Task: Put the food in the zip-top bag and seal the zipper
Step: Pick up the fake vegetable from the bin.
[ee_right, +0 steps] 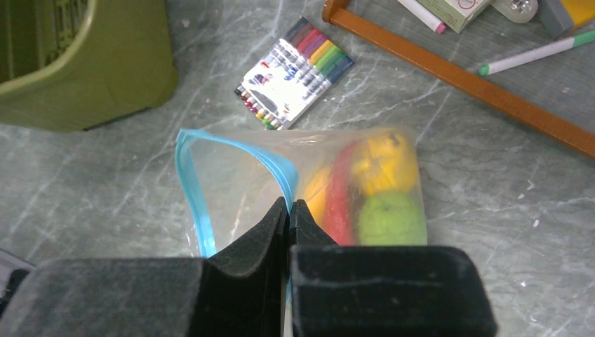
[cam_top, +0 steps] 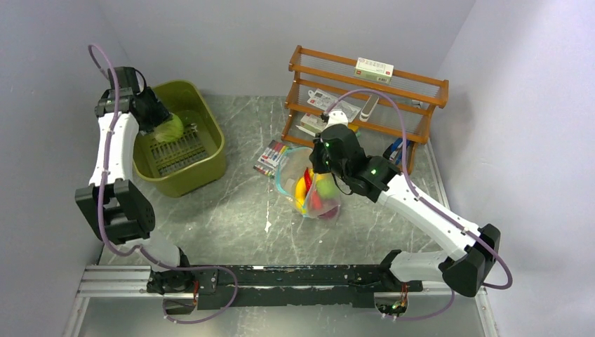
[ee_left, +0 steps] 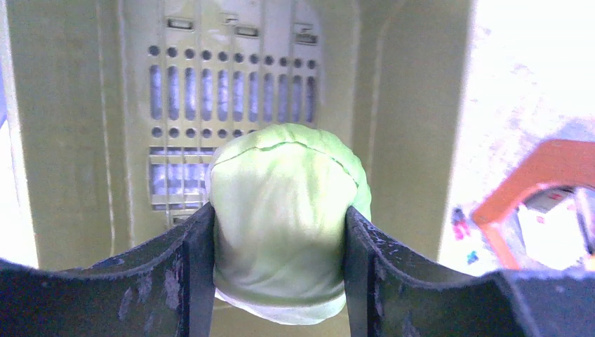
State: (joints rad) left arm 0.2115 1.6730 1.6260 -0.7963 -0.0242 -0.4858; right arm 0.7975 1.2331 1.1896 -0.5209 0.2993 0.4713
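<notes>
Looking down from above, we saw the left gripper [cam_top: 156, 121] hanging over the olive-green plastic tub [cam_top: 210, 156]. Its two dark fingers [ee_left: 189, 267] stood about halfway apart and pressed against either side of a pale green round plastic toy vegetable [ee_left: 284, 210]. From the left wrist we found that piece wedged firmly between the pads, with the tub's slotted floor beneath it. Whether the piece touched that floor we could not tell.

We saw the right gripper [ee_right: 288, 210] closed tight, its jaws meeting on the film of the clear soft plastic zip-top bag [ee_right: 231, 186]. It pinched that film right at the thin teal-blue zipper strip [ee_right: 188, 184]. The strip curved round in a loop, so the bag's mouth gaped, unsealed.

We saw the bag near the middle of the grey marbled table [cam_top: 231, 210], between the tub and the brown wooden rack [cam_top: 365, 91]. It sat just in front of a flat pack of coloured markers [ee_right: 295, 74]. Whether the bag's bottom rested on the table we could not tell.

Inside the bag we counted at least five pieces of toy food bunched together at the far end from the mouth. They included a yellow piece [ee_right: 382, 165], a long red piece [ee_right: 344, 189], a bright green round piece [ee_right: 393, 217], an orange-yellow piece [ee_right: 316, 193] and a purple piece.
</notes>
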